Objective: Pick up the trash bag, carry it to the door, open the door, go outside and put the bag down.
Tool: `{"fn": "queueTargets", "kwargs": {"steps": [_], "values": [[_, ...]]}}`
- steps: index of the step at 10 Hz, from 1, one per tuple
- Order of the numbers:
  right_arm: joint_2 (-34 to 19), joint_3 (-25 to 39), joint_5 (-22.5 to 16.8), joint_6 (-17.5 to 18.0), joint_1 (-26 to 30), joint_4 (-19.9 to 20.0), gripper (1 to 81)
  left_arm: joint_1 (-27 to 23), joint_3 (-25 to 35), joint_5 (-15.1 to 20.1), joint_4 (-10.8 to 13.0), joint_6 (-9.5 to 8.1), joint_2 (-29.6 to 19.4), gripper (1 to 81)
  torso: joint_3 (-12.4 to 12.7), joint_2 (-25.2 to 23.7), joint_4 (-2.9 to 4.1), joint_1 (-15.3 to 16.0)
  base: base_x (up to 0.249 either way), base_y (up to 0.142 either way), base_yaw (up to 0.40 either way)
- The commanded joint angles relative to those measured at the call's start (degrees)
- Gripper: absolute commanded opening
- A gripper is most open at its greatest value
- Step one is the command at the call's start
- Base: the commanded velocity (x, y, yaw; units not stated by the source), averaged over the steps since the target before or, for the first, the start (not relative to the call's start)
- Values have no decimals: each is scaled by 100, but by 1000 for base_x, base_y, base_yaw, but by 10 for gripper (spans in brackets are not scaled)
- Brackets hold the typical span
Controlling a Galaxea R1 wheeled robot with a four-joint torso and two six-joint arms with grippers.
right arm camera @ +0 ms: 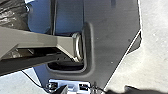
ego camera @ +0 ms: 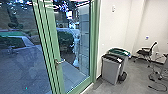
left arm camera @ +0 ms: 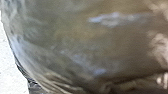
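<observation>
The trash bag (left arm camera: 82, 45), dark and shiny with folds in its plastic, is very close to the camera in the left wrist view. Part of the bag (right arm camera: 12, 15) also shows at a corner of the right wrist view, beside the robot's body. In the head view the green-framed glass door (ego camera: 50, 45) stands in front of me, with its lever handle (ego camera: 60, 61) at mid-height. How the door's leaf sits in the frame is hard to tell. Whether the left gripper holds the bag is hidden.
Two bins, a grey one (ego camera: 110, 71) and one with a green lid (ego camera: 119, 52), stand against the wall right of the door. Farther right are a black chair (ego camera: 145, 52) and cables on the floor. Paving (ego camera: 72, 75) lies beyond the glass.
</observation>
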Motion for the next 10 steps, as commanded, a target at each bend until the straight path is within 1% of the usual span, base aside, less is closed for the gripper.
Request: {"fn": "queueTargets", "kwargs": {"steps": [1,8,10], "values": [[-3,16,-341,-18,314,-9,811,-343,11,422,-17,55,8,10,0,0,0,0,118,0,0],[5,16,-341,-18,306,-9,811,-352,-6,413,-43,55,8,10,0,0,0,-2,114,0,0],[14,16,-333,-18,297,-9,811,-352,2,290,-34,55,8,10,0,0,0,0,102,0,0]]}}
